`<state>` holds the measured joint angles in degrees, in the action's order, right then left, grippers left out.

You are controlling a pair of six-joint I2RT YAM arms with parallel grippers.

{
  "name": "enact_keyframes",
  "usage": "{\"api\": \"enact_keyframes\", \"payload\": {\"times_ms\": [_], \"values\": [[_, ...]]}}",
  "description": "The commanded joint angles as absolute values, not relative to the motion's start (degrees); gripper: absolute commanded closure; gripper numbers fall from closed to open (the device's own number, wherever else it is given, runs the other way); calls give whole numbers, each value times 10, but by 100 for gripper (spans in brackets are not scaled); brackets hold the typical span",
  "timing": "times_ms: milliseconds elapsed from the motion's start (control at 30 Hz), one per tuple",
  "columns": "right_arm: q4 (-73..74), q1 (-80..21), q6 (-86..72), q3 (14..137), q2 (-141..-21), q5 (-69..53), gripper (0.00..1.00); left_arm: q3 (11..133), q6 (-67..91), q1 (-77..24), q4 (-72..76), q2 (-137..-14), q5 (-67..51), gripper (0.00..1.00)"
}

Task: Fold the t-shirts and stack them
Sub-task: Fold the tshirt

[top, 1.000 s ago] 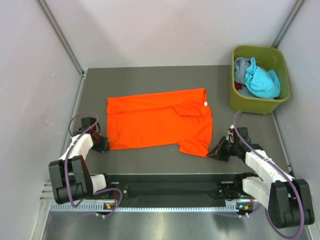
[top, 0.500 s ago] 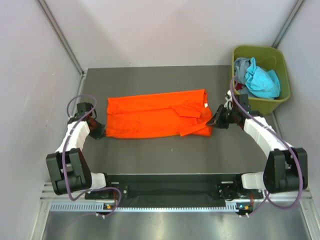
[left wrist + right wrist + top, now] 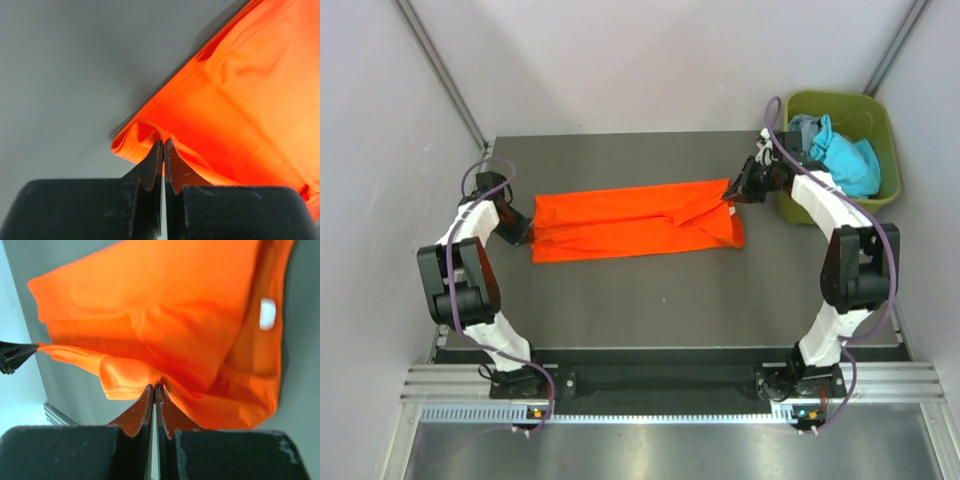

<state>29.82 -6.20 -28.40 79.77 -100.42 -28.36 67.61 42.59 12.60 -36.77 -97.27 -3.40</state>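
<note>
Orange t-shirt (image 3: 630, 222) is lying as a long folded band on the dark table (image 3: 650, 300), stretching away from the olive-green bin (image 3: 820, 210) toward the side opposite it. The left gripper (image 3: 527, 232) is pinching the end of the band farthest from the bin with its jaws fully closed; its wrist view is showing the fingertips pressed together on a raised ridge of orange hem. The right gripper (image 3: 730, 192), likewise closed tight, is nipping a pucker of cloth at the end nearest the bin, just beside the bin's wall.

Inside the bin a teal-blue shirt (image 3: 845, 160) and a grey shirt (image 3: 803, 135) are sitting crumpled together. The right arm is crossing in front of the bin's near rim, so how many garments are lying there is impossible to tell. The folded band's upper layer is covering the lower one. A white neck label (image 3: 267, 313) is appearing only as a blurred patch in the right wrist view, and the left wrist view is cutting off most of the cloth.
</note>
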Motion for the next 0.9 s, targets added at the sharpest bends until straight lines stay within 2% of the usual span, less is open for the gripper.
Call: {"api": "enact_keyframes", "payload": {"times_ms": [0,333,867], "values": [[332,-57,-255,876,-1058,-308,100,726,414,126,-361,-997,-46,100],[351,-58,-243,950,-1138,-324,100,776,413,125,-352,-1070,-80,100],[359,-51,-243,982,-1172,-304,100,807,417,123,-349,-1110,-79,100]]}}
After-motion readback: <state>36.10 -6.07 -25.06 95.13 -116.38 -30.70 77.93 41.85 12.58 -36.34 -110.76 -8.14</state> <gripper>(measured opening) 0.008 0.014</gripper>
